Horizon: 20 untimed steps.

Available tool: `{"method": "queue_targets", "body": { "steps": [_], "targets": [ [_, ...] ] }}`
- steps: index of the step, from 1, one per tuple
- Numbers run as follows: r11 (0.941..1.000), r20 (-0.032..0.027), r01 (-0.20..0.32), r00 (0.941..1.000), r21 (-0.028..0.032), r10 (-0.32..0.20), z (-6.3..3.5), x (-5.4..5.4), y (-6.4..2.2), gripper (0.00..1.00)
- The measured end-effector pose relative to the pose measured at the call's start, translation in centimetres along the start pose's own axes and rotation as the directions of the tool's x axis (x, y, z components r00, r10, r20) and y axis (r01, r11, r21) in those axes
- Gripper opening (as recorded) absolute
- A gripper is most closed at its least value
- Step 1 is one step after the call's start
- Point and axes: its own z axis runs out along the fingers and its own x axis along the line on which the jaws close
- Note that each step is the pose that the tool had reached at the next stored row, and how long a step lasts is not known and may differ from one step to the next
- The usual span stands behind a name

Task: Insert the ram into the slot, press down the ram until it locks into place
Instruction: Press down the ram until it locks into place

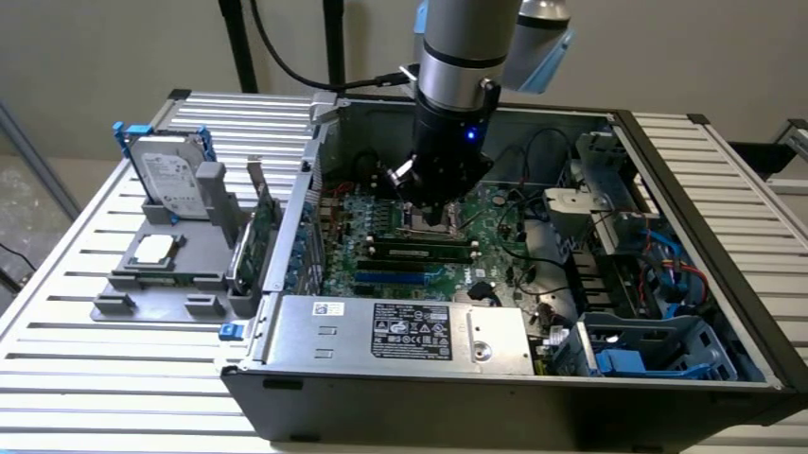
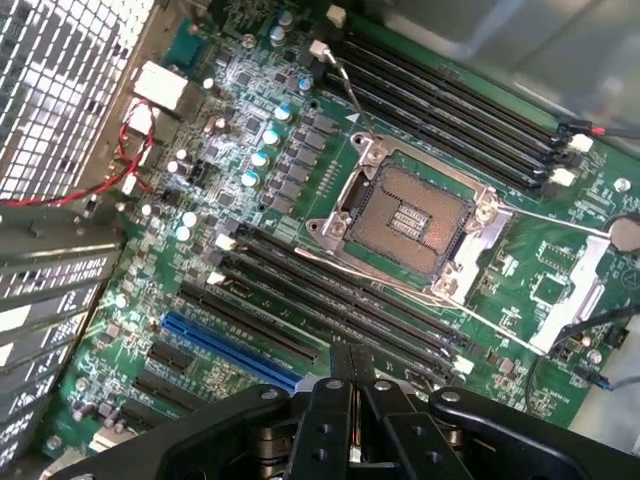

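- The gripper [image 1: 436,219] hangs inside the open computer case [image 1: 707,284], low over the motherboard [image 1: 378,236] and roughly above the square CPU socket [image 2: 412,215].
- In the wrist view the gripper [image 2: 353,385] has its two fingers [image 2: 340,400] pressed together with nothing pinched between them.
- The ram [image 1: 417,252] lies in the exterior view just near of the gripper, seated along a slot [image 1: 411,260]. Its long axis runs left to right across the exterior view, parallel to the front power supply [image 1: 404,331].
- The pictures do not show whether the end latches of that slot are closed on the ram.
- In the wrist view a bank of parallel black memory slots [image 2: 330,290] runs diagonally between the CPU socket and the fingers; a second bank [image 2: 450,110] lies on the far side of the socket.
- A blue slot [image 2: 225,345] lies just beside the nearer bank, parallel to it.
- The metal retention levers of the CPU socket stand out around its frame, close to the nearer slots.
- Black cables [image 1: 536,246] cross the board at the exterior view's right of the gripper, near the drive cage [image 1: 619,227].
- Outside the case, at the exterior view's left, a grey fixture tray [image 1: 165,274] holds a hard drive [image 1: 170,180] upright and a CPU chip [image 1: 154,248] lying flat.
- A green expansion card [image 1: 259,241] stands on edge between the tray and the case wall.
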Motion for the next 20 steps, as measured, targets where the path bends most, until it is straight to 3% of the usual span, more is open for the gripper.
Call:
{"method": "queue_targets", "body": {
  "steps": [5,10,15,20],
  "targets": [
    [0.996,0.0021,-0.089,0.996,-0.0019,0.089,0.0,0.0,0.0,0.11],
    [0.9843,0.004,-0.176,0.9843,-0.0039,0.176,0.0,0.0,0.0,0.11],
    [0.9647,0.0059,-0.263,0.9647,-0.0062,0.263,0.0,0.0,0.0,0.11],
    [0.938,0.0074,-0.346,0.938,-0.0086,0.347,0.0,0.0,0.0,0.11]
  ]
}}
